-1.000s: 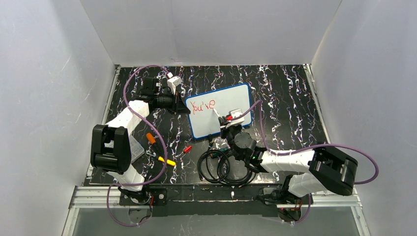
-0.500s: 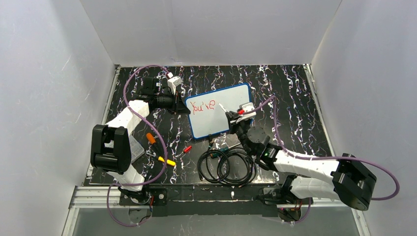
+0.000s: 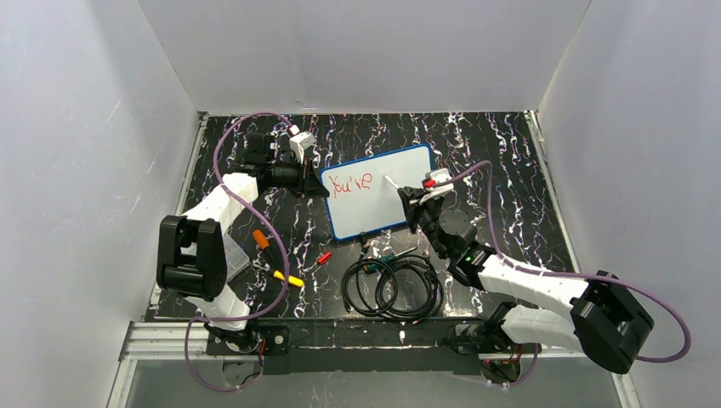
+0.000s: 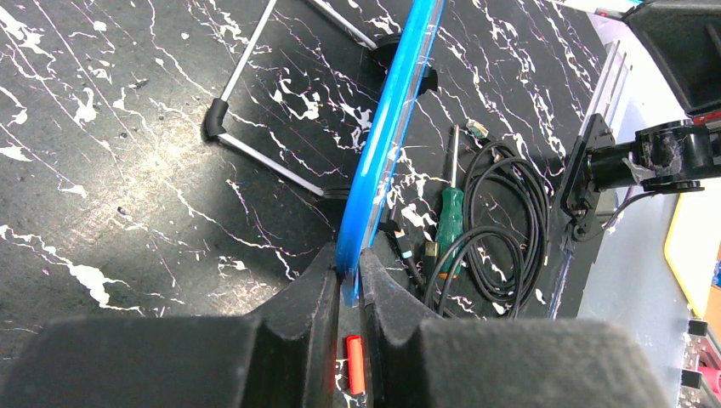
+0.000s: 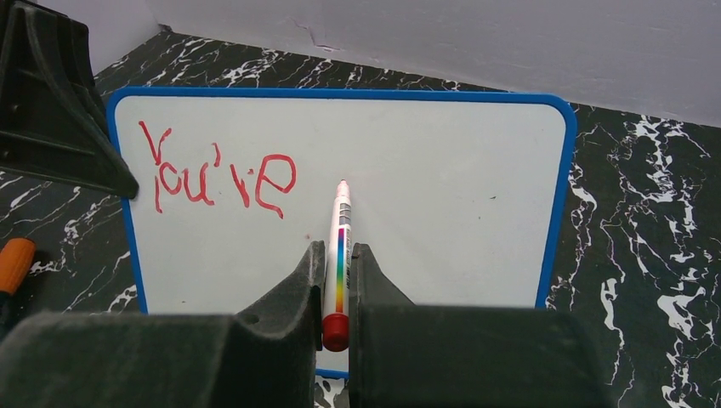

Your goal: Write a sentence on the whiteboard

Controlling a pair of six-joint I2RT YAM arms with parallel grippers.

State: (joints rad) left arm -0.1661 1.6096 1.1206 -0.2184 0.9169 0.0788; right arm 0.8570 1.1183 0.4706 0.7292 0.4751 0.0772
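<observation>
Cables (image 3: 391, 289): black coils on the worktop (image 3: 502, 161), nearest the arm bases, with a green-handled screwdriver (image 4: 448, 223) just beside them
Loose items: a yellow pen (image 3: 289, 279), a red cap (image 3: 324, 257) and an orange-and-black tool (image 3: 261, 239) lie left of the coils
Right jaws: pressed onto a marker (image 5: 340, 255) with a red rear end and a rainbow stripe; its pale tip points at the board just right of the writing, contact cannot be told
Whiteboard (image 5: 442, 212): blue-framed, mid-worktop, propped tilted on a wire stand (image 4: 255, 153)
Left jaws: pinching the board's left frame edge
Sentence (image 5: 217, 174): red "You're", upper left of the board face
</observation>
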